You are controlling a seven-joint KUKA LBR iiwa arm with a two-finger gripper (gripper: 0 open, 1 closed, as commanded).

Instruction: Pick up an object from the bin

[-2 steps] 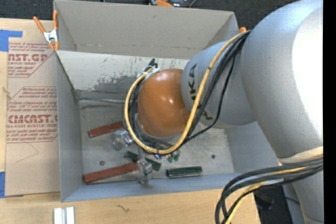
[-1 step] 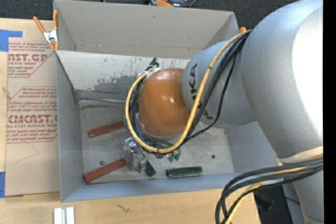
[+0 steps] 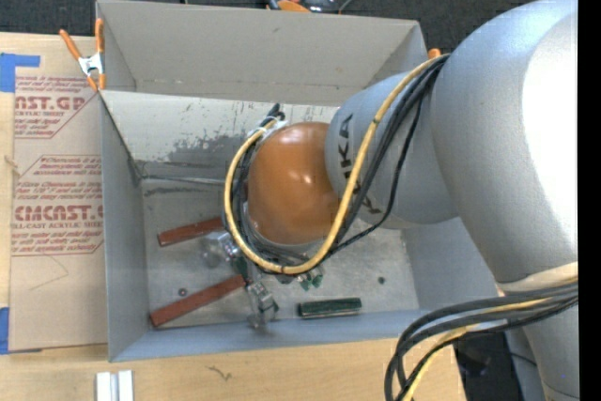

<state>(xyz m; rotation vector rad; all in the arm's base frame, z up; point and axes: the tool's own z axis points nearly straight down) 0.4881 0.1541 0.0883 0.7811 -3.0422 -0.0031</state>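
We've got a big rounded arm (image 3: 507, 136) here, with a smooth pale-grey shell and thick, bulky links. Dark lettering (image 3: 342, 150) runs down the link next to the wrist. On the wrist itself we see a glossy orange dome cover (image 3: 286, 188), egg-shaped. A yellow cable (image 3: 237, 202) loops round that dome, with black cables (image 3: 376, 155) bundled alongside it. Under the dome there's a small silvery metal tool (image 3: 258, 303).

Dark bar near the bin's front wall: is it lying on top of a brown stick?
No, the dark bar lies flat on the bin floor, apart from the upper brown stick and the lower brown stick.
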